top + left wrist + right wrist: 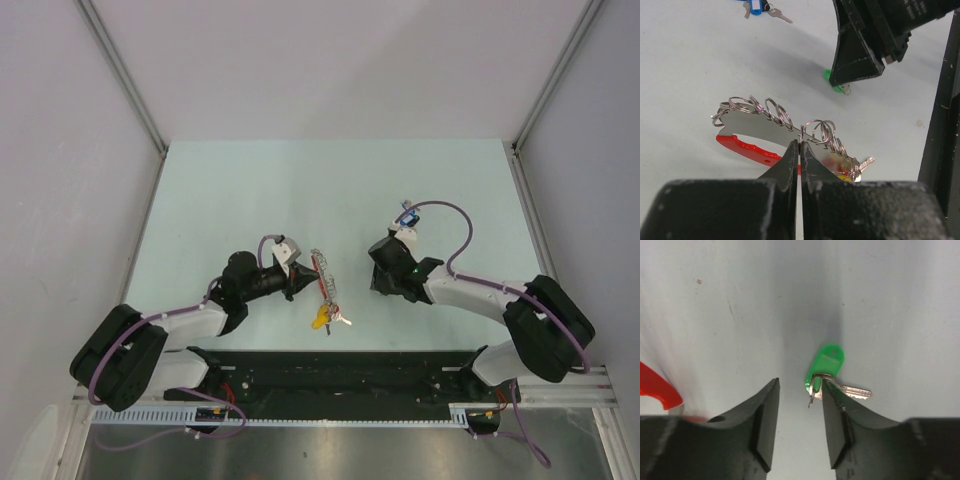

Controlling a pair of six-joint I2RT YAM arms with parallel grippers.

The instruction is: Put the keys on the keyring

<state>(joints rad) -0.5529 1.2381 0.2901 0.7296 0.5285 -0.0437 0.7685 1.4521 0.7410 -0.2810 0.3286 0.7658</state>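
The keyring [765,120] sits in the middle of the left wrist view. Your left gripper [800,145] pinches it at its flat silvery strip, jaws pressed fully together. The split rings [771,111] stand up along the strip's top edge and the red loop [747,149] lies below them at centre left. Held this way the rings face the other arm, probably to give a key something steady to thread onto. Your right gripper [800,386] is partly open and clamps nothing. In the right wrist view its jaws stand over the green key's wire ring. The green key [826,364] lies flat just right of centre, its small wire ring touching or just beside the jaw on the right of the frame. Treat that as a pick not yet secured: you would want the jaws either side of the green head before closing. The blue key [756,6] lies at the top edge of the left wrist view, left of centre, well apart from both grippers.
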